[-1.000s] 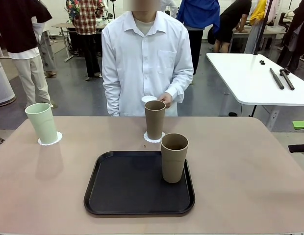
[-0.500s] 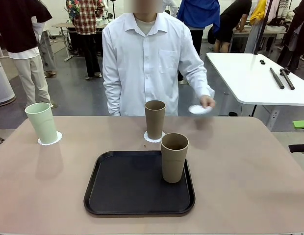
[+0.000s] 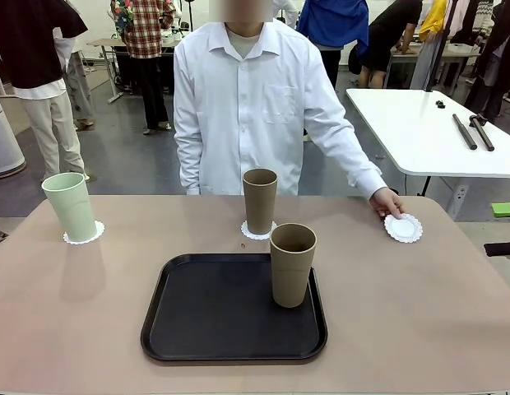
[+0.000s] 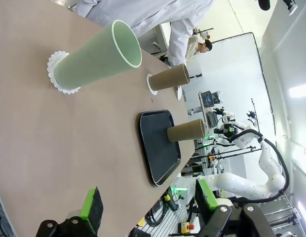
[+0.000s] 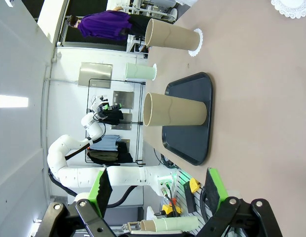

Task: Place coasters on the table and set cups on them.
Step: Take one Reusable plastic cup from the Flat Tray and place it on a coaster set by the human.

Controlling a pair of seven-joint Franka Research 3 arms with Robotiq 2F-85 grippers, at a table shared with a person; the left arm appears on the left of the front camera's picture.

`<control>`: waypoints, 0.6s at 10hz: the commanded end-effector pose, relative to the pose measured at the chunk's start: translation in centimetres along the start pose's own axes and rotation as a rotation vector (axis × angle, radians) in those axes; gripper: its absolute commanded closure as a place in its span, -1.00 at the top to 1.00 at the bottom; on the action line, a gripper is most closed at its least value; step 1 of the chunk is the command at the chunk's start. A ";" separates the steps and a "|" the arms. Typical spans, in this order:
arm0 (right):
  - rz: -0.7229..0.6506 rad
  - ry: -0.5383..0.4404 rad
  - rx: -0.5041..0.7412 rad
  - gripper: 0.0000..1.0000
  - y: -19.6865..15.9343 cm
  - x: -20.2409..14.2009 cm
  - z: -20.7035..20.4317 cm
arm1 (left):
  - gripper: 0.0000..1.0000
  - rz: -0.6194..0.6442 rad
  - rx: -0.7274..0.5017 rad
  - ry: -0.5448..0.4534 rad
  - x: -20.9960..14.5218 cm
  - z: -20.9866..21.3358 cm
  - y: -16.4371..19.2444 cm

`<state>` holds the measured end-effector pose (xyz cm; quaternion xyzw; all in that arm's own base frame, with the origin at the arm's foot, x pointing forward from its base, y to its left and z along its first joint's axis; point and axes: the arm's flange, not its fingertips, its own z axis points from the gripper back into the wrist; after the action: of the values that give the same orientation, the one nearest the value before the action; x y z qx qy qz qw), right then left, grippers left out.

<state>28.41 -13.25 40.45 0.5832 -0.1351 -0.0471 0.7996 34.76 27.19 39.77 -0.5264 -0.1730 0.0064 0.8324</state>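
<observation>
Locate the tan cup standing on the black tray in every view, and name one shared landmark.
Front view: tan cup just right of centre, upright.
Left wrist view: tan cup right of centre, seen sideways, rim pointing right.
Right wrist view: tan cup at centre, seen sideways, rim pointing left.
Shared landmark: the black tray under it.

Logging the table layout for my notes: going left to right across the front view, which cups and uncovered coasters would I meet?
mint green cup → far tan cup → near tan cup → bare coaster
</observation>
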 end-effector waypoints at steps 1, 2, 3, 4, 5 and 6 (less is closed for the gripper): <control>0.003 -0.004 0.015 1.00 0.1 0.1 0.0 | 1.00 -0.002 -0.010 -0.001 -0.1 0.3 -0.2; 0.003 -0.004 0.015 1.00 0.1 0.1 0.0 | 1.00 -0.002 -0.010 -0.001 -0.1 0.3 -0.2; 0.003 -0.004 0.015 1.00 0.1 0.1 0.0 | 1.00 -0.002 -0.010 -0.001 -0.1 0.3 -0.2; 0.003 -0.004 0.015 1.00 0.1 0.1 0.0 | 1.00 -0.002 -0.010 -0.001 -0.1 0.3 -0.2; 0.003 -0.004 0.015 1.00 0.1 0.1 0.0 | 1.00 -0.002 -0.010 -0.001 -0.1 0.3 -0.2; 0.003 -0.004 0.015 1.00 0.1 0.1 0.0 | 1.00 -0.002 -0.010 -0.001 -0.1 0.3 -0.2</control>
<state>28.41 -13.25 40.45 0.5832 -0.1351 -0.0471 0.7996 34.76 27.19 39.77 -0.5264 -0.1730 0.0064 0.8324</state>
